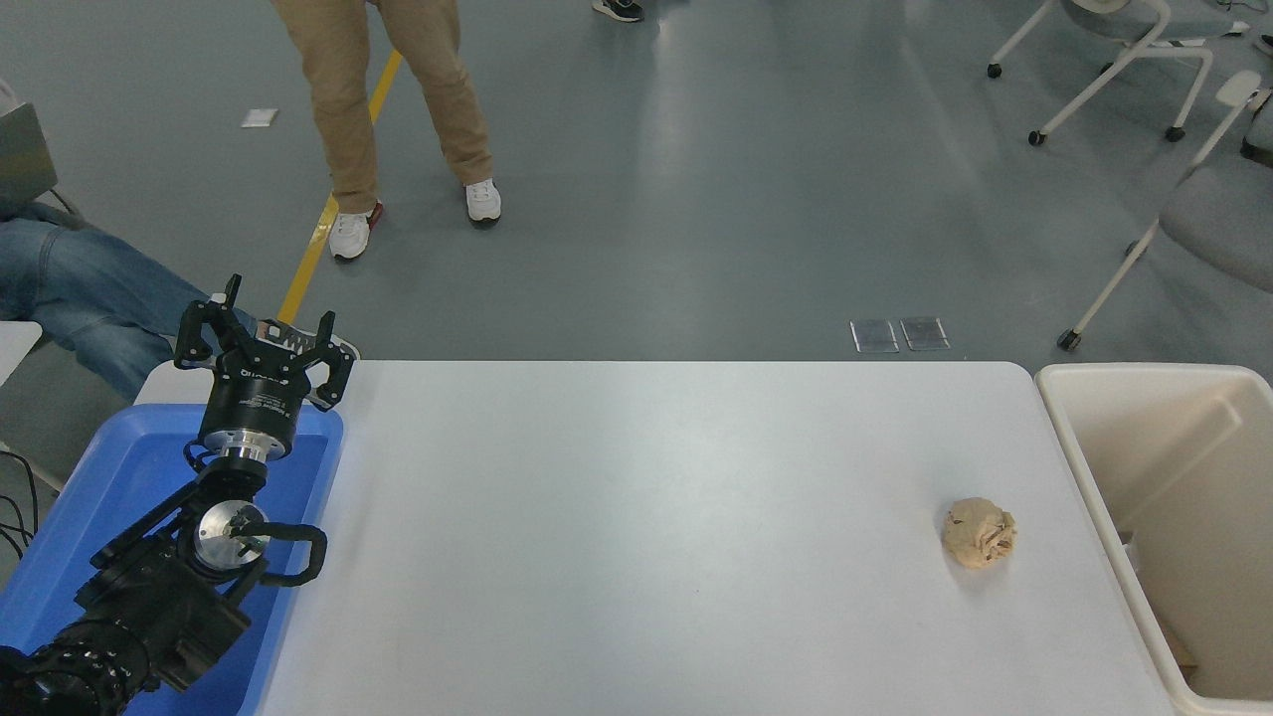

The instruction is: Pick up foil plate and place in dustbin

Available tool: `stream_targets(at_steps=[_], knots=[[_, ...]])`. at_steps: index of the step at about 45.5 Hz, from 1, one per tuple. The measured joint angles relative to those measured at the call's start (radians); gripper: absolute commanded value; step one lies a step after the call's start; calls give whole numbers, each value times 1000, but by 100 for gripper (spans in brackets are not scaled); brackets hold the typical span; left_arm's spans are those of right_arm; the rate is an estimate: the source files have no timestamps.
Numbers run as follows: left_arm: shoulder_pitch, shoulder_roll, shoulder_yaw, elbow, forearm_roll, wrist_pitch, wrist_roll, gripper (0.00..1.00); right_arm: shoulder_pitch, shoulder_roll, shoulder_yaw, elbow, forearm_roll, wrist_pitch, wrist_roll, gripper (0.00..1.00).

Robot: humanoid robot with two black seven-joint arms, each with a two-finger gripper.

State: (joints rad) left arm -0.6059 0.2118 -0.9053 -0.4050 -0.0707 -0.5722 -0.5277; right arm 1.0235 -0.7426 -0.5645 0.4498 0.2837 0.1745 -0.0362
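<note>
The cream-beige dustbin [1084, 467] stands against the table's right end, its inside partly visible. The foil plate is out of view. My left gripper [262, 335] is parked at the far left over the blue tray [90, 497], fingers spread open and holding nothing. No part of my right arm or its gripper shows in the head view.
A tan crumpled paper ball [980, 532] lies on the white table [636, 537] near the dustbin. A person in tan trousers [398, 109] stands beyond the table; another person's jeans-clad legs [80, 298] are at the left. Wheeled chairs [1144, 60] stand at the upper right.
</note>
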Motion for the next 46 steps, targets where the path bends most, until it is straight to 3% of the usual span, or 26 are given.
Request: stream_targets(at_steps=[22,46], knots=[[-1,0,0,0,0,0,0,99,483,161,-266,403,-252,40,-1,100],[0,0,0,0,0,0,-1,99,1066,133,-607,926,-337,260,-4,100]])
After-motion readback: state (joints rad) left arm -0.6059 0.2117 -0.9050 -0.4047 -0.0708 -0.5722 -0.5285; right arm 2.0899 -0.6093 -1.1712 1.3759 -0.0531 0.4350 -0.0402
